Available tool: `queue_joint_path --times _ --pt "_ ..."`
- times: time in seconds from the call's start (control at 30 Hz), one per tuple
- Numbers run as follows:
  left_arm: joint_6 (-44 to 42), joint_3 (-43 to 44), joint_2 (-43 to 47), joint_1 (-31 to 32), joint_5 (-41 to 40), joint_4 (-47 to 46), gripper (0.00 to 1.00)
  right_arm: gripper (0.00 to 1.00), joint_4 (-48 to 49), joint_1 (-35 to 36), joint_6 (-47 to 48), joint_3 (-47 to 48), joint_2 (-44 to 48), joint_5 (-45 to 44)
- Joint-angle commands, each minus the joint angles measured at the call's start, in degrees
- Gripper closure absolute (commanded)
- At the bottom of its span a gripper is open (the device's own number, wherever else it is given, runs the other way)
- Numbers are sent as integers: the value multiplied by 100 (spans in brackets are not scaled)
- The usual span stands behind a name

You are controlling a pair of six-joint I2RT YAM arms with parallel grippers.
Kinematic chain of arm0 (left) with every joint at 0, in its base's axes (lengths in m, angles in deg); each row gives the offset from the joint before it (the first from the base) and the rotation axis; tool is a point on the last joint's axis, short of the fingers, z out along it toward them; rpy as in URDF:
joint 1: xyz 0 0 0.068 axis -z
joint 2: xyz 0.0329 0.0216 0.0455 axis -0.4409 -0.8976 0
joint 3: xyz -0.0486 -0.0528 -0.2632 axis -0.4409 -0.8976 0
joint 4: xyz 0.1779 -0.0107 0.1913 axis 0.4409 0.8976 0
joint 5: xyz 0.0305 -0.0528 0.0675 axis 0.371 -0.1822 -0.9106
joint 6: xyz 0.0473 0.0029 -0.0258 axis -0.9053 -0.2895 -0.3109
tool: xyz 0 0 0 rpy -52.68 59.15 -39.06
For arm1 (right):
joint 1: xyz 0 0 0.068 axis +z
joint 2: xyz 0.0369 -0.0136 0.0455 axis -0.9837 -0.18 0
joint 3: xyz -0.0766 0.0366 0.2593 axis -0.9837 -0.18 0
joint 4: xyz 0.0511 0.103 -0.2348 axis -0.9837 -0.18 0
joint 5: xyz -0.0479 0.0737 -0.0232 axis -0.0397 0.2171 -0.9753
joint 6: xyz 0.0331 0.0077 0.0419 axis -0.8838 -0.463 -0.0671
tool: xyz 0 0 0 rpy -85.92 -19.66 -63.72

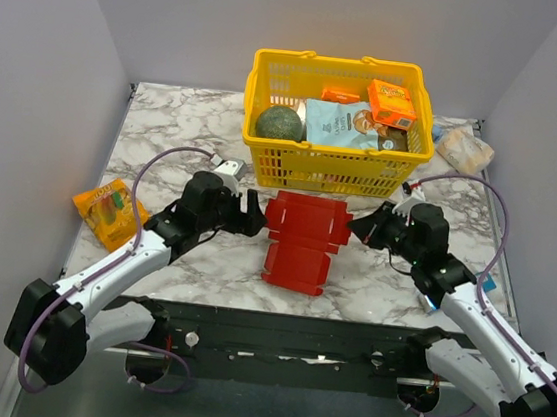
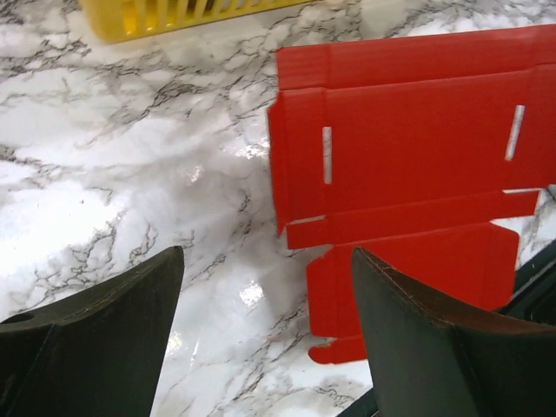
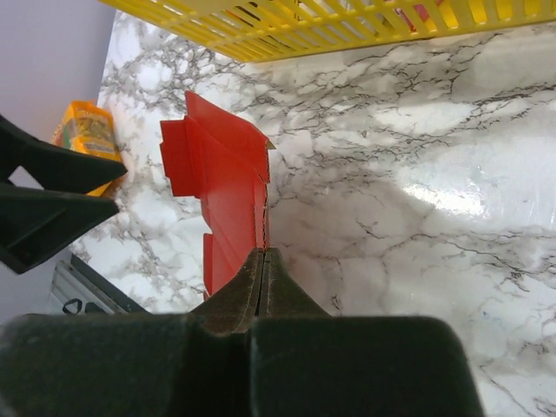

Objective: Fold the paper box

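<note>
The paper box [image 1: 300,236] is a bright red die-cut sheet held up above the marble table, in front of the basket. My right gripper [image 1: 355,227] is shut on the sheet's right edge. In the right wrist view the thin red flap [image 3: 226,174] runs straight into my closed fingertips [image 3: 263,254] and stands lifted off the table. My left gripper [image 1: 255,216] is open at the sheet's left edge. In the left wrist view its two fingers [image 2: 268,252] stand wide apart over bare marble, with the red sheet [image 2: 417,148] ahead and to the right, untouched.
A yellow basket [image 1: 328,169] holding groceries stands right behind the sheet. An orange snack packet [image 1: 107,211] lies at the table's left edge, and a pale packet [image 1: 464,147] sits at the back right. Grey walls close in both sides.
</note>
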Motion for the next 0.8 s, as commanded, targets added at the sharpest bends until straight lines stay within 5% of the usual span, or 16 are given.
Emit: queue_joint_path --times 0.0,0.27,0.47,0.6,0.77 --pt "284 -163 -9 21 -231 -682 15 99 -162 41 47 30 290 295" --pt "486 -146 -536 21 182 -1350 27 99 -171 32 171 -49 510 427" --pt "487 -111 -721 30 340 -1518 53 99 -171 41 171 -76 554 436" --pt "382 -251 -686 39 673 -1833 82 99 -179 41 197 -85 510 418" --pt "57 -313 -694 179 877 -2010 97 99 -179 41 223 -93 484 401"
